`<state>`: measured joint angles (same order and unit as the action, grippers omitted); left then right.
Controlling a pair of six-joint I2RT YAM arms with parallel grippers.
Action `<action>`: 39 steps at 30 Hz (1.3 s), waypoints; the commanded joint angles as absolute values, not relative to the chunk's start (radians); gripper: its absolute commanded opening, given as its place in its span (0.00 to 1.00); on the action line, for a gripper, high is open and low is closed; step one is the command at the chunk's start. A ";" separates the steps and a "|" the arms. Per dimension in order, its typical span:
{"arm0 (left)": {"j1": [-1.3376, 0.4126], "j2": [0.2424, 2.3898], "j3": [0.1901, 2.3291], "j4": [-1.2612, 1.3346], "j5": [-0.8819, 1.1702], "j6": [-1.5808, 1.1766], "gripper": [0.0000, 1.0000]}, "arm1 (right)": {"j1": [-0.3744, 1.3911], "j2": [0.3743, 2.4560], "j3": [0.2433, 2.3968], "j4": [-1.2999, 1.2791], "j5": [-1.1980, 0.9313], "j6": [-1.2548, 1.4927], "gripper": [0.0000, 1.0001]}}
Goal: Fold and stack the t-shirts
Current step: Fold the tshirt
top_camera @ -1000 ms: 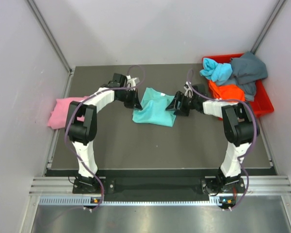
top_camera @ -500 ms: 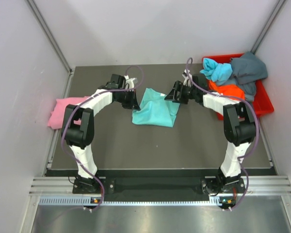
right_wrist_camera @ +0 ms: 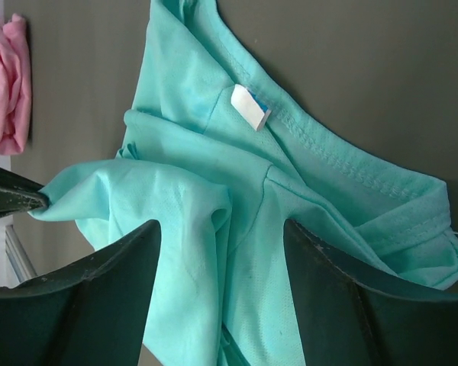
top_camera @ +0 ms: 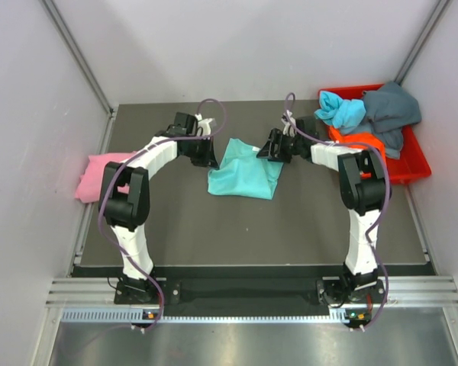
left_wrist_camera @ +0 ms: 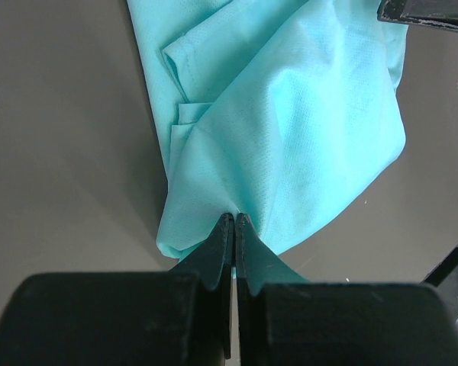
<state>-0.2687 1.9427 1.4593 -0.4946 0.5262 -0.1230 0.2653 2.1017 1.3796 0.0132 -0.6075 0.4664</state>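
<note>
Pinching the teal t-shirt (top_camera: 244, 174) at its 10 o'clock edge, the left gripper (left_wrist_camera: 234, 217) had its jaws clamped on the cloth, while the right gripper (right_wrist_camera: 220, 229) hovered at the shirt's 2 o'clock corner, jaws spread wide above the fabric. The shirt lay crumpled mid-table (top_camera: 290, 221). A pink t-shirt (top_camera: 99, 174) sat at the table's 9 o'clock edge. A light blue shirt (top_camera: 342, 109), an orange shirt (top_camera: 359, 142) and a grey-blue shirt (top_camera: 393, 110) filled the red bin (top_camera: 412, 164) at 2 o'clock.

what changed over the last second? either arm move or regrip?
The right gripper swung toward the far side of the table, from the teal t-shirt's right edge to its far right corner, jaws open over the cloth. The left gripper barely shifted and stays shut on the shirt's left side. The pink t-shirt and the red bin with its shirts are unchanged.
</note>
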 commanded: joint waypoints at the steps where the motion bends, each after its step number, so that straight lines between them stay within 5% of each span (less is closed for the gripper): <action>1: -0.265 1.956 1.508 -0.482 0.528 -0.103 0.00 | 0.267 2.115 1.434 0.049 -0.627 0.451 0.65; 23: -0.265 1.983 1.528 -0.482 0.520 -0.107 0.00 | 0.314 2.161 1.462 0.103 -0.676 0.486 0.46; 27: -0.265 1.983 1.529 -0.483 0.517 -0.106 0.00 | 0.318 2.166 1.462 0.106 -0.673 0.483 0.33; 32: -0.264 1.997 1.554 -0.485 0.503 -0.101 0.00 | 0.318 2.146 1.450 0.101 -0.643 0.469 0.01; 39: -0.264 2.039 1.696 -0.495 0.492 -0.081 0.00 | 0.316 2.050 1.416 0.094 -0.635 0.462 0.00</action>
<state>-0.2680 2.0342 1.6112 -0.5030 0.4961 -0.1059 0.3058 2.1563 1.4139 0.0616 -0.6373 0.4816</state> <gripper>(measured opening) 0.015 0.010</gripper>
